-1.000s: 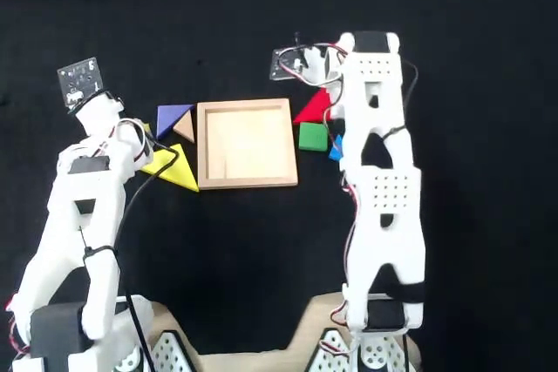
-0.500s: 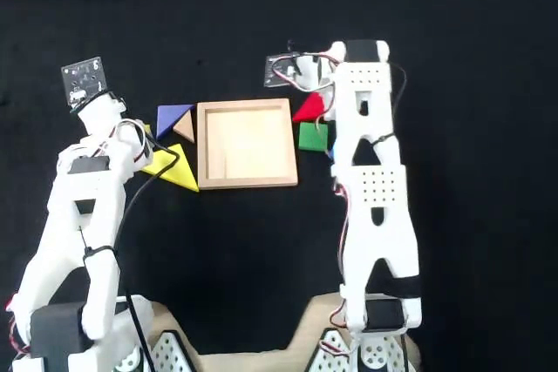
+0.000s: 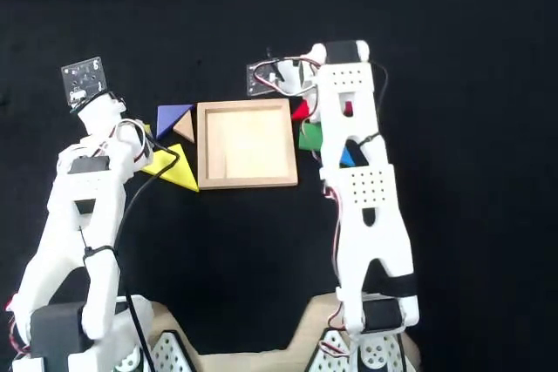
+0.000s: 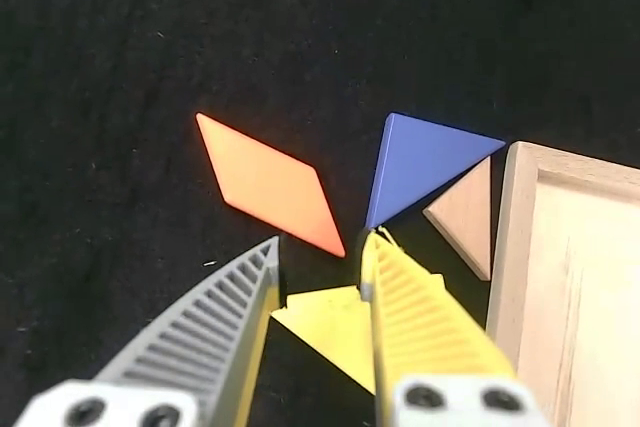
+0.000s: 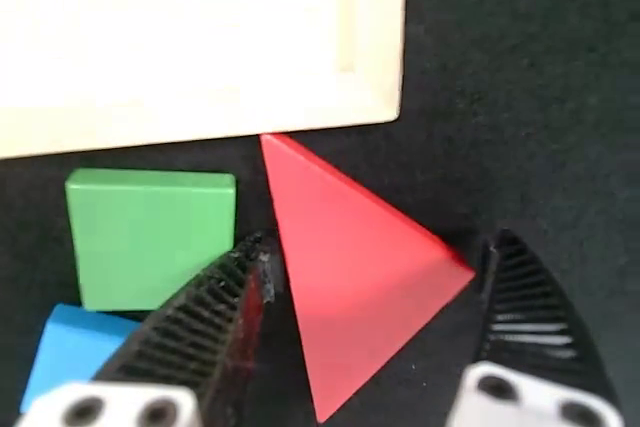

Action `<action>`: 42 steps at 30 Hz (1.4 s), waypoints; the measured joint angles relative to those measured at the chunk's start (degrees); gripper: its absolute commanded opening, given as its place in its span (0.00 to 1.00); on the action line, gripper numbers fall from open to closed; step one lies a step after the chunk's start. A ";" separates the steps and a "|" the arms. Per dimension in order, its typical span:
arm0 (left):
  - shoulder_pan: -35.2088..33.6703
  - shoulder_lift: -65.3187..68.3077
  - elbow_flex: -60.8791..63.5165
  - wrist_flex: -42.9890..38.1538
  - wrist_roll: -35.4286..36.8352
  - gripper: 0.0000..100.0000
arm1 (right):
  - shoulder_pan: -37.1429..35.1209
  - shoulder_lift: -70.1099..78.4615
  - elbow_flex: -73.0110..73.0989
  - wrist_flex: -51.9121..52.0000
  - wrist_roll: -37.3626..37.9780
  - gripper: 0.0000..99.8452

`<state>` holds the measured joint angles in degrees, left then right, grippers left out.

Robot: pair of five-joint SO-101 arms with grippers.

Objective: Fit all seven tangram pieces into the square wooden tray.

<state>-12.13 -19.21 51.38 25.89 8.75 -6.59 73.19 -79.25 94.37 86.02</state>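
The square wooden tray lies mid-table with nothing in it. At its left side are a blue triangle, a tan triangle and a yellow triangle. My left gripper is open, its fingers either side of the yellow triangle's tip, near an orange parallelogram. By the tray's right side lie a red triangle, a green square and a blue piece. My right gripper is open and straddles the red triangle.
The black table cloth stretches bare in front of the tray and at the far right. The right arm covers most of the pieces beside the tray's right edge. The arm bases stand at the table's near edge.
The right arm has swung left toward the tray, now covering more of the red triangle and green square. The left arm has stayed put.
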 measured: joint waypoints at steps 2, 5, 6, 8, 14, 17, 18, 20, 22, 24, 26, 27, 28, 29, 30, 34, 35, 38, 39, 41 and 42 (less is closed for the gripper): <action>0.00 0.00 0.00 0.00 0.00 0.14 | 0.53 0.26 0.00 0.00 0.00 0.32; 0.00 0.00 0.00 0.00 0.00 0.14 | 0.79 1.05 -0.53 0.00 0.00 0.32; 0.00 0.00 0.00 0.00 0.00 0.14 | 0.88 1.32 -0.88 0.00 0.00 0.32; 0.00 0.00 0.00 0.00 0.00 0.14 | 0.88 2.02 -1.23 -0.44 0.00 0.32; 0.00 0.00 0.00 0.00 0.00 0.14 | 1.93 3.60 -1.93 -2.46 0.18 0.21; 0.00 0.00 0.00 0.00 0.00 0.14 | 2.11 3.87 -2.46 -2.73 0.18 0.17; 0.00 0.00 0.00 0.00 0.00 0.14 | 2.29 3.87 -2.55 -2.99 0.18 0.16; 0.00 0.00 0.00 0.00 0.00 0.14 | 2.55 3.87 -2.73 -3.25 0.18 0.10; 0.00 0.00 0.00 0.00 0.00 0.14 | 2.81 3.87 -3.08 -3.52 0.18 0.03; 0.00 0.00 0.00 0.00 0.00 0.14 | 2.90 4.13 -3.87 -3.87 0.18 0.01; 0.00 0.00 0.00 0.00 0.00 0.14 | 2.90 4.04 -3.87 -4.31 0.18 0.02; 0.00 0.00 0.00 0.00 0.00 0.14 | 2.99 3.60 -4.13 -4.40 0.18 0.01; 0.00 0.00 0.00 0.00 0.00 0.14 | 3.43 3.60 -4.13 -4.40 0.18 0.01; 0.00 0.00 0.00 0.00 0.00 0.14 | 4.04 3.60 -4.40 -4.48 0.26 0.01; 0.00 0.00 0.00 0.00 0.00 0.14 | 4.31 3.60 -5.01 -4.40 0.26 0.01; 0.00 0.00 0.00 0.00 0.00 0.14 | 5.36 4.13 -9.23 0.62 0.26 0.01; 0.00 0.00 0.00 0.00 0.00 0.14 | 5.89 4.75 -10.29 2.37 0.26 0.01; 0.00 0.00 0.00 0.00 0.00 0.14 | 6.77 4.84 -13.36 4.57 0.18 0.01; 0.00 0.00 0.00 0.00 0.00 0.14 | 6.77 4.84 -13.80 4.57 0.18 0.01; 0.00 0.00 0.00 0.00 0.00 0.14 | 6.77 5.10 -13.98 4.57 0.18 0.01; 0.00 0.00 0.00 0.00 0.00 0.14 | 6.95 5.10 -13.98 4.57 0.18 0.01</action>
<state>-12.13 -19.21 51.38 25.89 8.75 0.35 78.29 -93.23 98.95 86.20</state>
